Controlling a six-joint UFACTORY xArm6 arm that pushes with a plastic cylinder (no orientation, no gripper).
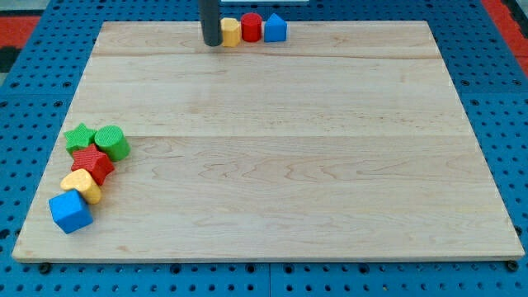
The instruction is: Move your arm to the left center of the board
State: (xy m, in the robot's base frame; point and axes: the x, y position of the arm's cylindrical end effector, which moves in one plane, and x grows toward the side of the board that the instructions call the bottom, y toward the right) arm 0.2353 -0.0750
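My tip (213,43) stands at the view's top edge of the wooden board (272,157), left of centre. It touches or nearly touches the left side of a yellow block (231,32). A red cylinder (251,27) and a blue house-shaped block (275,29) follow to the right in a row. At the board's left side, low down, lies a cluster: a green star (80,137), a green cylinder (110,142), a red star (92,163), a yellow block (81,186) and a blue cube (69,211).
The board lies on a blue perforated table (49,33) with red patches at the view's top corners. The left cluster lies along the board's left edge.
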